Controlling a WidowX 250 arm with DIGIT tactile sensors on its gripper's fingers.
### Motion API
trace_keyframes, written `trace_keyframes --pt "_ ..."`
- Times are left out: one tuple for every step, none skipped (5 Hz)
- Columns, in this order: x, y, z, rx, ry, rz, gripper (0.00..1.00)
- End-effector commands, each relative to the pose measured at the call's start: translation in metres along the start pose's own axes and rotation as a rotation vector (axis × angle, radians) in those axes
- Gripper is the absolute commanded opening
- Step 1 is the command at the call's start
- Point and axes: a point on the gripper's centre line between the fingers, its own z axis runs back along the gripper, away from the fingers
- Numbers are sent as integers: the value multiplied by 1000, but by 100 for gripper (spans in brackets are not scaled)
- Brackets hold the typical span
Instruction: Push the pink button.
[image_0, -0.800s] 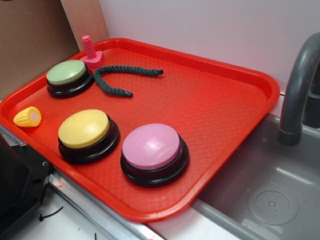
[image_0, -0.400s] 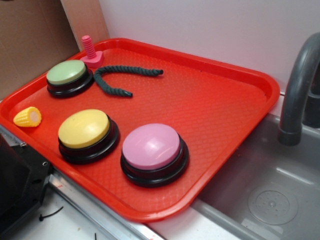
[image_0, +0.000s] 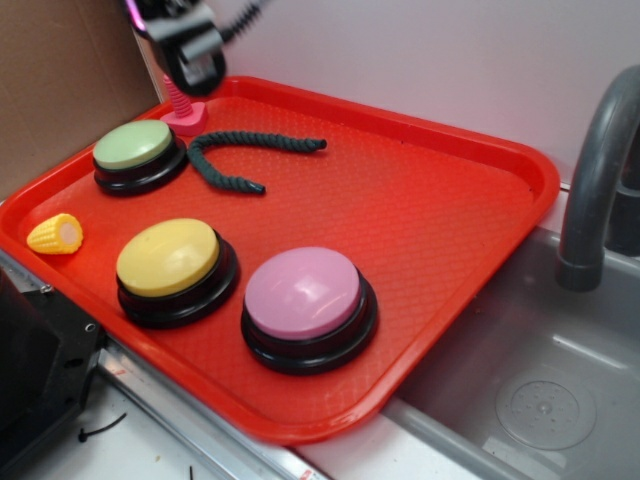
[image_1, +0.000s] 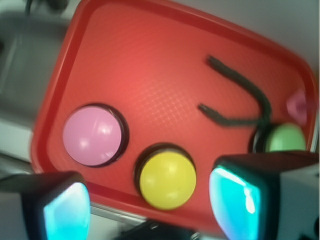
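The pink button (image_0: 303, 292), a pale pink dome on a black base, sits at the front of the red tray (image_0: 450, 210). In the wrist view it lies at the left (image_1: 92, 135). My gripper (image_0: 195, 62) hangs high over the tray's left part, near the yellow button and to the left of the pink button. In the wrist view the gripper (image_1: 150, 205) is open and empty, its cyan pads (image_1: 235, 192) wide apart, with the yellow button (image_1: 167, 180) between them below.
A yellow button (image_0: 168, 257) stands left of the pink one, and a green button (image_0: 133, 145) behind it. A dark rope (image_0: 250, 150) lies at the tray's back. A toy corn (image_0: 57, 234) sits at the left edge. A grey faucet (image_0: 595, 180) and sink (image_0: 540, 370) are on the right.
My gripper has come into the exterior view at the top left. Nothing on the tray has moved.
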Motion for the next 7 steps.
trace_keyframes --pt "15 -47 -37 -72 -71 -463 100" --pt "13 -61 -57 -115 -118 -471 100" --pt "9 -71 -70 -124 -115 -471 100" --pt "2 -77 -94 -127 -58 -483 100" --pt "-3 -81 -111 -174 57 -499 100" --pt "-5 -80 -117 -193 65 -493 100" --pt "0 -78 -105 -161 25 -498 100"
